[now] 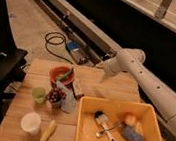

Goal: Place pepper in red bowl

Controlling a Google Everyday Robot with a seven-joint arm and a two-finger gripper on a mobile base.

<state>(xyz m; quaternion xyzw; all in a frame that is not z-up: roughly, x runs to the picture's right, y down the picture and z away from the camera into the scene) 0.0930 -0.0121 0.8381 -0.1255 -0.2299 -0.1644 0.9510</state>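
Note:
The red bowl [60,74] stands at the far left of the wooden table [109,86]. The slim green pepper [68,75] lies across the bowl's right side, resting in it. My gripper [102,75] hangs at the end of the white arm [145,79], above the table's far edge, well to the right of the bowl and apart from it.
A big yellow tub [119,131] with a brush, a sponge and fruit fills the near right. A light green cup [39,95], a snack bag [61,98], a white cup [31,123] and a pale yellow piece [47,132] sit on the left. Cables lie on the floor behind.

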